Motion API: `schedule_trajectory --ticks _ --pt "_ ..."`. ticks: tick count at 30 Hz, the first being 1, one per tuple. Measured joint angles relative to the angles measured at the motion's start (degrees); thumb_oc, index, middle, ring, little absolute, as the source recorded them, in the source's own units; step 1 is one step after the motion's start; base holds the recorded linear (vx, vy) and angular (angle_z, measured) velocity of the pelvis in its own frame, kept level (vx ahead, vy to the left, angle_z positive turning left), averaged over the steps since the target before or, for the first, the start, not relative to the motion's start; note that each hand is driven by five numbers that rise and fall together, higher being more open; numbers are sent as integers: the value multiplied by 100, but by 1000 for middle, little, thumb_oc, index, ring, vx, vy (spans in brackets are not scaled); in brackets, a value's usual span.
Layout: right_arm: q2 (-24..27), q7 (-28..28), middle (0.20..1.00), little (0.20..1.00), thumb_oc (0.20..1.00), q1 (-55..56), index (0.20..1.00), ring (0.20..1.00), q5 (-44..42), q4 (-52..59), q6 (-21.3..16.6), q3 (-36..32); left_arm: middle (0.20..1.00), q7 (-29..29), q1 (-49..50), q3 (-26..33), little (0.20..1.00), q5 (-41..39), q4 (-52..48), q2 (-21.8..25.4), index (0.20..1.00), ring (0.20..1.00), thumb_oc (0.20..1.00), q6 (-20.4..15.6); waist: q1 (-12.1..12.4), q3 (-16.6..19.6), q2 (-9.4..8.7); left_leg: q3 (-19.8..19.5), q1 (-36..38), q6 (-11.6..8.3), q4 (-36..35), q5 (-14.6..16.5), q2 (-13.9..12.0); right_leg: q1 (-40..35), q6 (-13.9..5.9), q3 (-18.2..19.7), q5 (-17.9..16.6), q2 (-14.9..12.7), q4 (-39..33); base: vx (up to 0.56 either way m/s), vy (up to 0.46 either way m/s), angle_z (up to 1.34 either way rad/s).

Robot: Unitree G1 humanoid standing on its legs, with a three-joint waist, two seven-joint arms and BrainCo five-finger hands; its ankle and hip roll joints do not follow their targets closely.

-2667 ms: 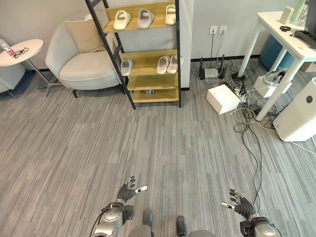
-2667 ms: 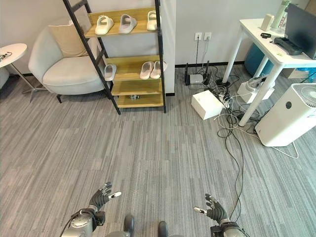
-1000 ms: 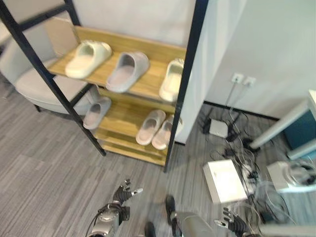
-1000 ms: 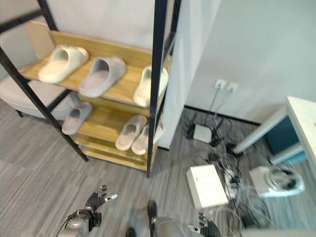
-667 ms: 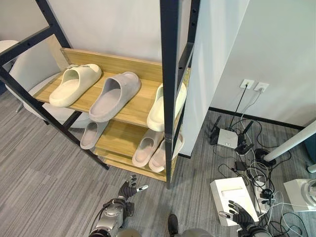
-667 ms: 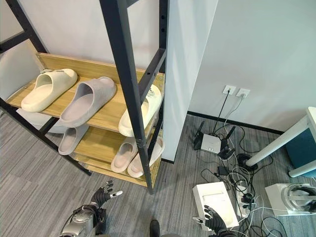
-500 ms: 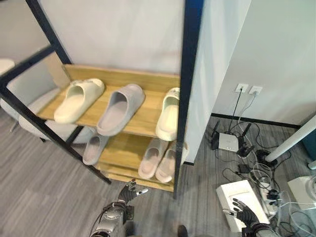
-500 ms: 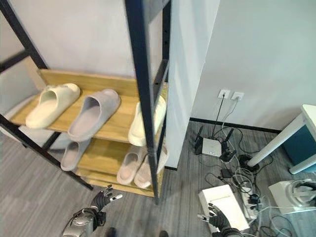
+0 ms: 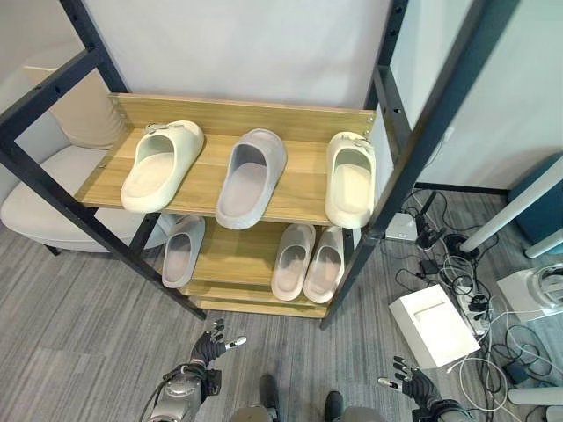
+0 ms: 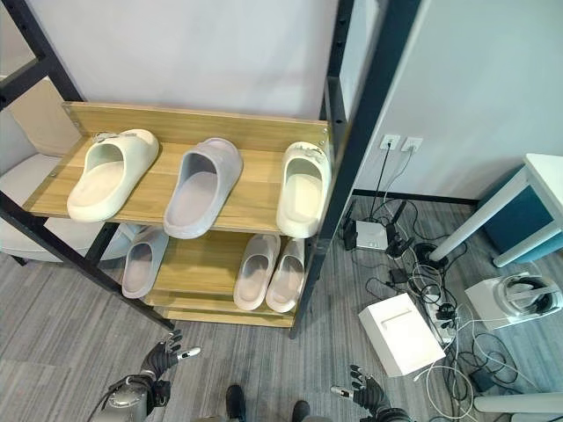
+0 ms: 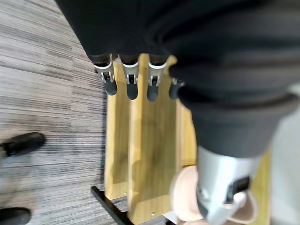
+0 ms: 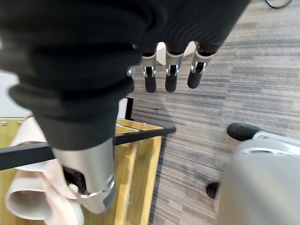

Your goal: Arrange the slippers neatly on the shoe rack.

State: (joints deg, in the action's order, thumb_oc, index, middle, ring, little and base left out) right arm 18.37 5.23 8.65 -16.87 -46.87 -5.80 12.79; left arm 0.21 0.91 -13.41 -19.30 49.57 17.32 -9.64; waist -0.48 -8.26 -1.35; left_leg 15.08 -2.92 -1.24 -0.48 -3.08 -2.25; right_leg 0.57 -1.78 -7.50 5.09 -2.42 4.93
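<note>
The wooden shoe rack (image 9: 299,207) with black rails stands right in front of me. Its top shelf holds a cream slipper (image 9: 163,165), a grey slipper (image 9: 251,176) and a second cream slipper (image 9: 350,178). On the shelf below lie a grey slipper (image 9: 182,251) and a pink pair (image 9: 308,262) side by side. My left hand (image 9: 208,347) hangs low before the rack's foot, open and holding nothing. My right hand (image 9: 406,380) is low at the right, also open and holding nothing. In the left wrist view, straight fingers (image 11: 132,84) point over the bottom shelf (image 11: 140,140).
A pale armchair (image 9: 44,207) with a cushion sits behind the rack's left side. A white box (image 9: 437,325), a power strip and tangled cables (image 9: 466,303) lie on the floor to the right, near white table legs (image 9: 515,211). Grey carpet lies in front.
The whole picture has shifted: the camera has come closer and swung, so the rack now stands centred and large. Both hands stay low and open; no slipper has moved.
</note>
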Motion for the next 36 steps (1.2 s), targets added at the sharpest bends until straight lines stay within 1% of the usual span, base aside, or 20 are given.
schedule_trajectory --ticks 2,3,5,8,11,13,14,18,19,20,21,22,23,24,25,28,29,30,33,36 --pt "28 12 1000 1000 1000 35 1000 1000 -3 -8 0 0 1000 -27 -121 -58 1000 -39 -7 17 1000 1000 1000 4 11 -74 -251 -859 -321 -282 656 -194 76 -127 162 -74 -219 -133 -161 -36 77 9" --pt "232 8 1000 1000 1000 -7 1000 1000 -4 0 -2 0 1000 -36 -130 -58 1000 -57 -17 -102 1000 1000 1000 2 66 -87 -289 -1408 -379 -382 782 -186 -62 -228 223 -71 -405 -125 -344 31 173 -10" --pt "326 -18 1000 1000 1000 -67 1000 1000 -7 1 2 -53 1000 -36 -164 -53 1000 -67 2 -183 1000 1000 1000 -1 -42 -59 -255 -1445 -287 -401 392 -198 -408 -281 237 -68 -538 -113 -577 65 181 -8" --pt "345 -25 1000 1000 1000 -129 1000 1000 -11 3 -2 -189 1000 -36 -193 -64 1000 -83 13 -272 1000 1000 1000 0 -101 -13 -156 -1452 -93 -609 -317 -332 -1029 -303 171 -9 -638 -91 -777 70 188 3" --pt "413 -60 1000 1000 1000 -112 1000 1000 -9 -6 2 -223 1000 -34 -219 -227 1000 -82 10 -332 1000 1000 1000 1 -70 11 17 -1572 -84 -772 -453 -438 -1290 -391 -63 88 -729 -127 -929 134 331 -15" --pt "544 -87 1000 1000 1000 -186 1000 1000 -8 20 -6 -232 1000 -26 -179 -276 1000 -83 22 -409 1000 1000 1000 13 -68 12 329 -1622 64 -725 -449 -475 -1200 -477 -289 181 -798 -121 -964 112 338 -37" --pt "478 -99 1000 1000 1000 -226 1000 1000 -4 -22 14 -243 1000 -35 -189 -264 1000 -82 52 -383 1000 1000 1000 13 -89 4 319 -1537 140 -915 -456 -318 -1029 -549 -429 230 -799 -317 -965 61 340 -21" --pt "55 -85 1000 1000 1000 -113 1000 1000 19 102 3 -226 1000 -32 -273 -285 1000 -77 15 -43 1000 1000 1000 0 -72 65 -334 -1114 81 -420 -457 -135 -106 -91 -613 558 -962 -1208 -736 -32 314 -26" --pt "-23 -92 1000 1000 1000 -170 1000 1000 46 156 -1 -225 1000 -29 -302 -279 1000 -77 17 34 1000 1000 1000 0 -45 61 -362 -998 -14 -291 -457 -142 -21 85 -513 708 -1134 -1300 -687 -110 249 -71" --pt "-103 -97 1000 1000 1000 -312 1000 1000 123 209 4 -199 1000 -24 -361 -282 1000 -74 29 116 1000 1000 1000 1 -62 9 -359 -824 -169 -87 -417 -172 130 381 -534 755 -1590 -1413 -701 -124 252 -63" --pt "-129 -99 1000 1000 1000 -344 1000 1000 141 209 10 -172 1000 -21 -403 -274 1000 -67 37 137 1000 1000 1000 4 -67 -54 -363 -737 -192 18 -417 -177 211 426 -568 722 -1795 -1467 -760 -83 240 -94" --pt "-167 -142 1000 1000 1000 -459 1000 1000 232 220 14 14 1000 -19 -424 -218 1000 -68 12 207 1000 1000 1000 -11 75 -130 -455 -427 -195 112 -416 -161 268 658 -551 561 -2300 -1487 -796 -11 202 -87" --pt "-168 -135 1000 1000 1000 -565 1000 1000 249 240 9 88 1000 -19 -401 -206 1000 -68 21 227 1000 1000 1000 -1 83 -198 -439 -342 -220 195 -456 -107 241 687 -630 298 -2426 -1462 -837 44 143 -57" --pt "-156 -144 1000 1000 1000 -489 1000 1000 384 237 22 90 1000 -20 -387 -201 1000 -68 -109 240 1000 1000 1000 -1 115 -192 -414 -433 -244 192 -456 -109 217 582 -870 270 -1749 -1225 -604 49 61 -8" --pt "-157 -145 1000 1000 1000 -432 1000 1000 462 248 19 106 1000 -24 -339 -205 1000 -68 -230 298 1000 1000 1000 -7 183 -189 -418 -396 -232 192 -455 -108 228 509 -869 211 -1555 -1143 -586 51 32 5" --pt "105 -280 1000 1000 1000 -360 1000 1000 1152 965 29 281 1000 -7 -232 -165 1000 -45 -223 324 1000 1000 1000 8 238 -97 -564 -369 -173 190 -455 -111 366 162 -901 265 -1419 -1193 -972 67 -18 2" --pt "596 -271 1000 1000 1000 -22 1000 1000 1741 2857 139 350 1000 -8 -118 -25 1000 -35 -477 281 1000 1000 1000 27 175 -127 -480 -373 -153 145 -457 -147 367 73 -903 279 -1249 -1197 -992 78 -74 5" --pt "1078 -245 1000 1000 1000 93 1000 1000 2096 4512 -91 213 1000 19 -105 58 1000 -33 -572 185 1000 1000 1000 10 58 -96 -376 -419 -90 84 -456 -188 262 -5 -842 263 -1177 -1084 -981 46 -47 2" --pt "1349 -117 1000 1000 1000 215 1000 1000 2110 6349 -382 -423 1000 22 -122 13 1000 -24 -627 -55 1000 1000 1000 -6 -83 15 -314 -518 33 -61 -456 -220 0 -175 -667 157 -1037 -813 -1000 53 -49 6" --pt "1342 31 1000 1000 1000 185 1000 1000 1528 6797 -644 -554 1000 43 -31 -9 1000 21 -625 -200 1000 1000 1000 -5 -159 170 -299 -520 107 -124 -456 -234 -107 -250 -594 146 -987 -703 -1000 52 -35 -1"
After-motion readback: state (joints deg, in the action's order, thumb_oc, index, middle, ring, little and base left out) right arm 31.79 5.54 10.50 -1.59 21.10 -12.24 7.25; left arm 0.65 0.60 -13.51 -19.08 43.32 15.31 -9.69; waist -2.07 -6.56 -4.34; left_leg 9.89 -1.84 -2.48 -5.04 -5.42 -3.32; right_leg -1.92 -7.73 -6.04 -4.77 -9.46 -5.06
